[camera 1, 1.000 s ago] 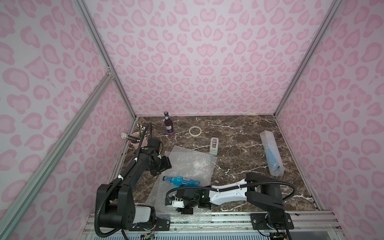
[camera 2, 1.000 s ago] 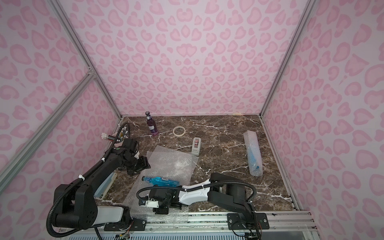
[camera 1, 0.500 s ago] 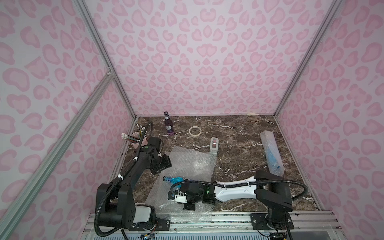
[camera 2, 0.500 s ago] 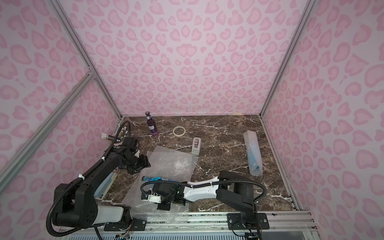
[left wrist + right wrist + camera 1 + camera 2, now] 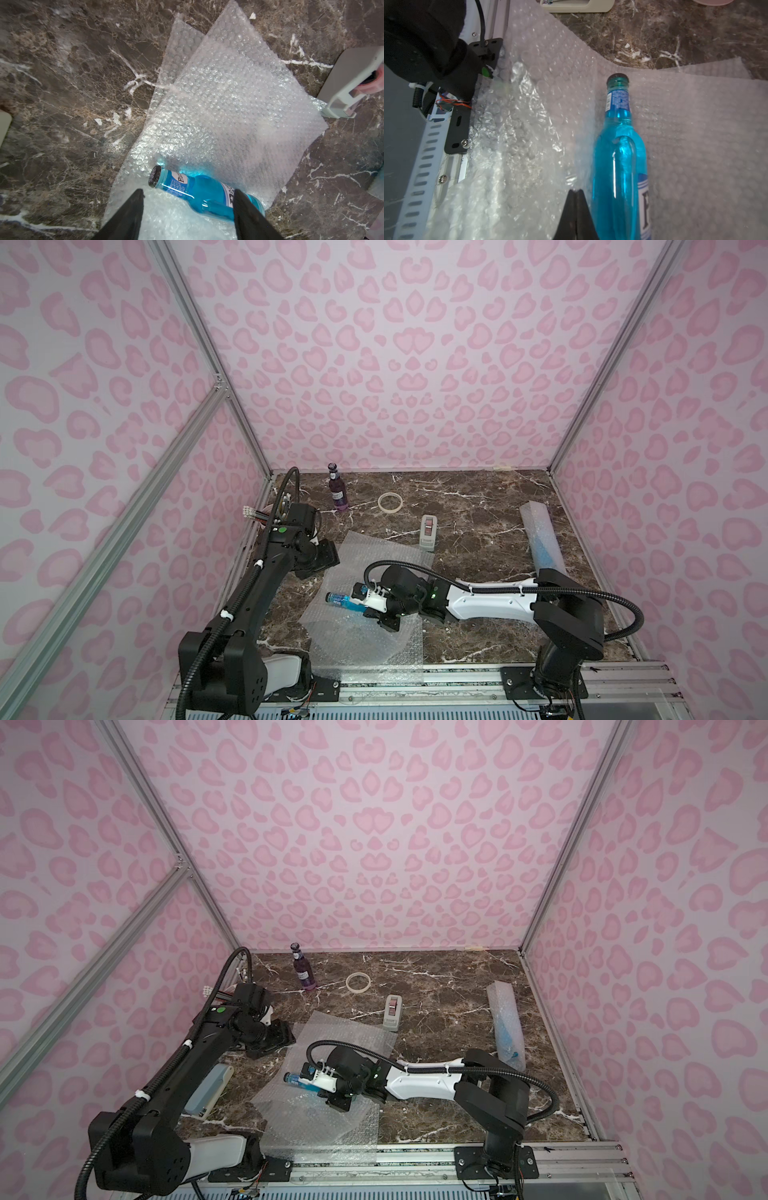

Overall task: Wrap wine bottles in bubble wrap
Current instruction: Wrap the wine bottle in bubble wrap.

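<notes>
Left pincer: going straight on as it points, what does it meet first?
Probably the blue bottle lying on the bubble wrap, near its neck; the open left pincer frames it, though depth is unclear.

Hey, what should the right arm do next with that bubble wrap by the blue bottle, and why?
Probably lift the pinched edge and fold it over the blue bottle. The right gripper looks shut on the bubble wrap right beside the bottle, which lies uncovered on it; the left gripper hangs open above.

Pink leopard-spotted walls (image 5: pixel 407 364), silver metal corner posts (image 5: pixel 195 329), dark brown white-veined marble floor (image 5: pixel 478 497).
</notes>
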Tool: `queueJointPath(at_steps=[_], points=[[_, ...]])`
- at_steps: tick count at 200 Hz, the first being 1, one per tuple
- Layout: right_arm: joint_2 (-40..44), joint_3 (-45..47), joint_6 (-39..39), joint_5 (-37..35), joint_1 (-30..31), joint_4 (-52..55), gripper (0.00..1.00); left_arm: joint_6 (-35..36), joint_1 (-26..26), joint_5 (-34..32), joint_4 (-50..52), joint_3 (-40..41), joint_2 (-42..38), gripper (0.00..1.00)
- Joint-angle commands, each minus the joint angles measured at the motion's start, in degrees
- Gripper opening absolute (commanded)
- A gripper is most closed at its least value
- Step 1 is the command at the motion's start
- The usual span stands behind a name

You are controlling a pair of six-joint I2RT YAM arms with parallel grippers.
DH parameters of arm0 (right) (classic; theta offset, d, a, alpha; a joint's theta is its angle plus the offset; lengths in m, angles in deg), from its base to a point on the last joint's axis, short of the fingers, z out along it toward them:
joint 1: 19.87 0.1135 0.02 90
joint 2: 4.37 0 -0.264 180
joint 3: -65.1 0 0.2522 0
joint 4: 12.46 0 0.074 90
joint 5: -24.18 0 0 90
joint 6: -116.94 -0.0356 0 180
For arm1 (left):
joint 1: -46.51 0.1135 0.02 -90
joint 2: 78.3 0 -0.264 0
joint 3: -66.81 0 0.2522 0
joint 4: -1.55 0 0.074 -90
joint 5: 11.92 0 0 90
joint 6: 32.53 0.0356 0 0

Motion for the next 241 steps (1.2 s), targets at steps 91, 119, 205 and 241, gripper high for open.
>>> queueJointPath(at_steps=[91,119,205,241], points=[[-5.64,-0.39,-1.65,12.36,-11.54,-5.34,0.02,2.17,-0.75,-2.40,11.13,-4.36,-4.05,0.69],[-7.74,-0.68,-2.05,15.68,-13.27,-6.41,0.05,3.05,-0.75,-6.05,17.05,-6.16,-7.37,0.68],[-8.89,0.08,-3.07,18.45,-15.85,-8.55,0.18,-1.49,-2.55,6.42,5.25,5.75,-4.54,0.51],[-8.48,0.35,-3.87,18.04,-16.24,-9.67,0.26,-0.97,-5.60,5.34,-0.29,5.39,3.29,0.50]])
